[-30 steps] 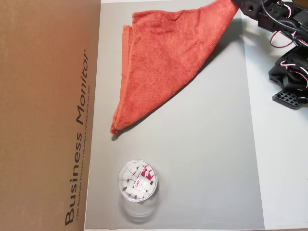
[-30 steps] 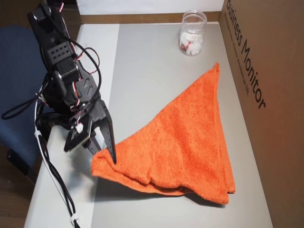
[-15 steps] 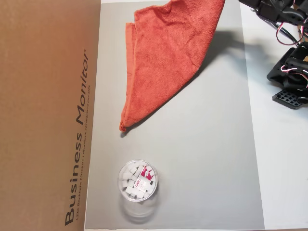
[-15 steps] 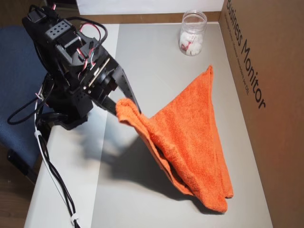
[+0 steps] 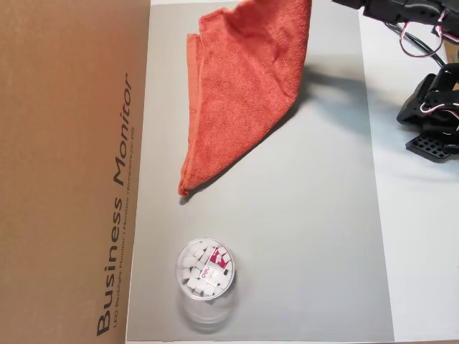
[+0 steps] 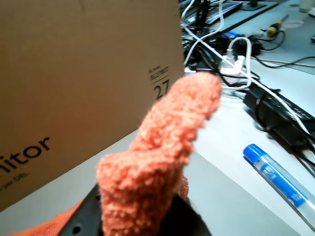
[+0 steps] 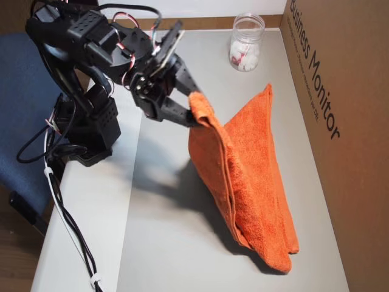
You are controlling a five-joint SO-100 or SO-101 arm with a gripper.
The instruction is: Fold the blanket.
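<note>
Terry cloth, nearest the lens: we see in the wrist view a fuzzy orange-red corner of the blanket (image 6: 162,147) filling the middle, pinched between the dark fingers of the gripper (image 6: 138,216) at the bottom edge.
Only in the wrist view: we find a blue-capped tube (image 6: 280,182) lying on the white surface at right, and a tangle of cables (image 6: 231,54) beyond it.
Gripper: we see it clamped on one corner of the blanket (image 7: 243,176) in an overhead view, its tips (image 7: 193,115) buried in the fabric.
Blanket: we see it lifted at that corner and draped down to the grey mat (image 7: 182,243), folded over itself, with its far edge near the cardboard box (image 7: 340,91).
Arm pose: we see the arm (image 7: 109,55) raised and reaching out over the mat from its base at the table's left in that overhead view.
Other overhead view: we see only the arm's edge (image 5: 409,14) at top right, while the blanket (image 5: 244,86) runs to a point (image 5: 183,190) beside the box (image 5: 72,172).
Farthest: we see a clear jar (image 5: 205,271) of white pieces, well apart from the blanket.
</note>
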